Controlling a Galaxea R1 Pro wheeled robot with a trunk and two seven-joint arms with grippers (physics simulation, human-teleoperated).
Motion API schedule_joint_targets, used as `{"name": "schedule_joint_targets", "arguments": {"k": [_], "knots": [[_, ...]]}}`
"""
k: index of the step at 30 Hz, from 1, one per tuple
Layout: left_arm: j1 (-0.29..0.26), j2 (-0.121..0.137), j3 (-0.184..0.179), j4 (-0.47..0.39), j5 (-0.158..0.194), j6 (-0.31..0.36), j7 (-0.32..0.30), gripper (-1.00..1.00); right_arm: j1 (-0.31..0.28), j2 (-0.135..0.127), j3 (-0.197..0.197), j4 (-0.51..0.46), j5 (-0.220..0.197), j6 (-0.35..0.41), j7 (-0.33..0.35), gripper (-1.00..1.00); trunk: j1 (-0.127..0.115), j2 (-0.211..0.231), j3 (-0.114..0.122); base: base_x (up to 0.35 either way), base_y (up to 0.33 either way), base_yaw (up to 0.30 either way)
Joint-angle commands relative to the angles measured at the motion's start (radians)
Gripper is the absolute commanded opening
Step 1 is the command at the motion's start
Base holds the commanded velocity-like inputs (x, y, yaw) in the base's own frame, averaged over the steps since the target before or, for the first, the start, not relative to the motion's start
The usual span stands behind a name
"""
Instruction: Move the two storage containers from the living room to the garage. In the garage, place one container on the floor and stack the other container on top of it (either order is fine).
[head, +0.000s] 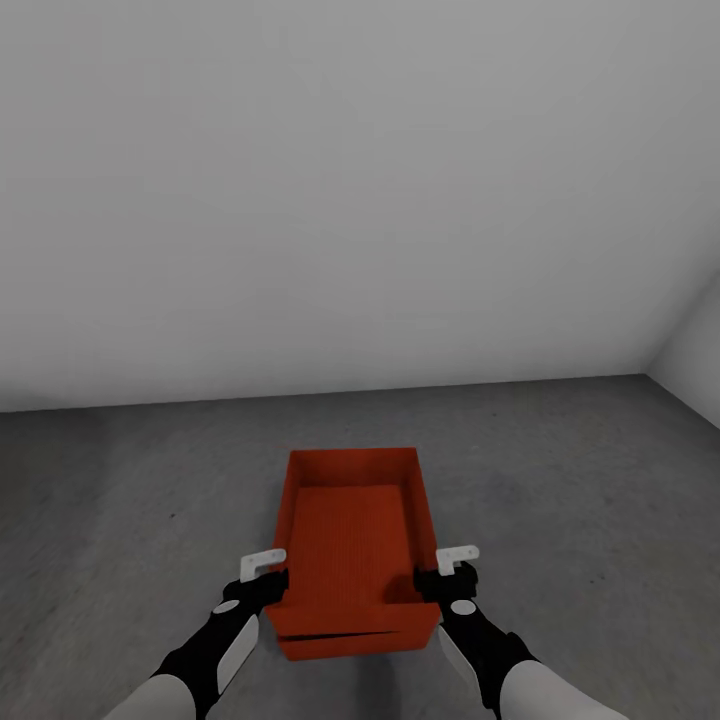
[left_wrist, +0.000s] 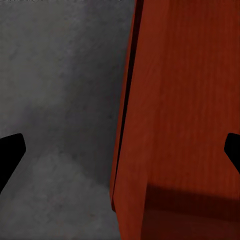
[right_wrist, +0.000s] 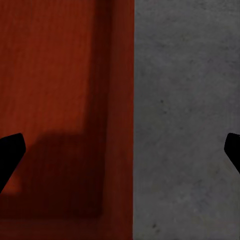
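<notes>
Garage floor (head: 120, 500), white wall (head: 350, 200) far | two bins (head: 350, 520) stacked | your left pincer (head: 268, 583) and right pincer (head: 436, 578) wide, straddling side walls.

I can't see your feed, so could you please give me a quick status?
Left claw and right claw open, straddling side walls of the storage container. Container over concrete floor. Second bin seems beneath. Nothing obstructing.

In the head view, the lower container (head: 352, 641) shows only as a thin strip under the upper container (head: 355, 530), which covers the rest. Both arms are cut off by the bottom edge. The fingertips of the left gripper (head: 268, 578) and right gripper (head: 440, 573) are too small to judge contact. In the wrist views, the fingers (left_wrist: 11, 152) run off the side edges.
</notes>
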Motion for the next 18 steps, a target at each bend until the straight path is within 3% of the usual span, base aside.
{"name": "schedule_joint_targets", "arguments": {"k": [1,18], "knots": [[0.0,0.001,-0.008,-0.001,0.009,0.002,0.008,1.0,-0.001,0.0,0.007,0.001,-0.003,-0.002,-0.006,1.0,0.0,0.0,-0.001,0.0,0.0,0.0],[0.0,0.001,-0.006,-0.012,0.009,0.002,0.01,1.0,-0.001,0.0,0.006,-0.002,-0.001,-0.002,-0.007,1.0,0.0,0.0,-0.001,0.0,0.0,0.0]]}}
